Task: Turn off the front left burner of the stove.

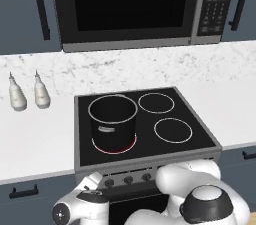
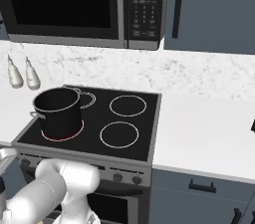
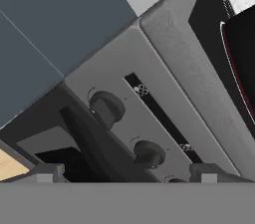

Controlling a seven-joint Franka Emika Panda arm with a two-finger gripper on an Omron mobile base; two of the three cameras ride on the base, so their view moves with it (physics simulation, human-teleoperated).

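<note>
At the stove's (image 1: pixel 150 161) front panel, the gripper (image 3: pixel 124 170) hangs with jaws spread wide and empty, just short of the leftmost knob (image 3: pixel 106 107). Beneath the black pot (image 1: pixel 113 119), the front left burner (image 1: pixel 114 148) glows red. Centre the fingertips either side of that knob, close firmly, then rotate until the glow is off.
</note>
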